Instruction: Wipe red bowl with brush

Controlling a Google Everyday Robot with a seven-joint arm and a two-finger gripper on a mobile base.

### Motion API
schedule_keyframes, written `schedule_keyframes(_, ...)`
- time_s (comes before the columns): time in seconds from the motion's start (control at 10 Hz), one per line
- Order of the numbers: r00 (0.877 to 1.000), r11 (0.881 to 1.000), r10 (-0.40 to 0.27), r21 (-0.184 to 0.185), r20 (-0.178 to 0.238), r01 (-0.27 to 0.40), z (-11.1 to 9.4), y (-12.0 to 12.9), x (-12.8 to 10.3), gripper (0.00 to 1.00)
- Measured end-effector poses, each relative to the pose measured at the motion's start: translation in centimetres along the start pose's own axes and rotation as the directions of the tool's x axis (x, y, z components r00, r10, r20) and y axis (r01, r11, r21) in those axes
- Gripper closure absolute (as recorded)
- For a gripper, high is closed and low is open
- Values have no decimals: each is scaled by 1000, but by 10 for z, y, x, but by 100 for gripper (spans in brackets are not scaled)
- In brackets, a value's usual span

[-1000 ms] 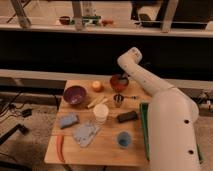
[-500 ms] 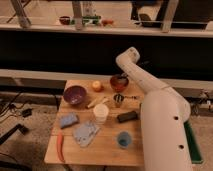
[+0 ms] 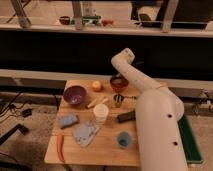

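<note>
One red bowl (image 3: pixel 119 86) at the table's (image 3: pixel 106 150) far edge; my gripper (image 3: pixel 118 78) hangs over it, grip state unreadable.

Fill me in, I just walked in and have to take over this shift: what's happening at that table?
A one-armed robot is reaching across the wooden table, its hand down at the red bowl near the far edge. Whether it carries the brush is too hard to tell. The purple bowl, orange, white cup, black block and blue cup sit apart from the hand.
</note>
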Motion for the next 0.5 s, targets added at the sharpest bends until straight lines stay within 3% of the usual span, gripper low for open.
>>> schedule_keyframes(0.5, 1000, 1000, 9, -4, 9, -9, -16, 7, 6, 97)
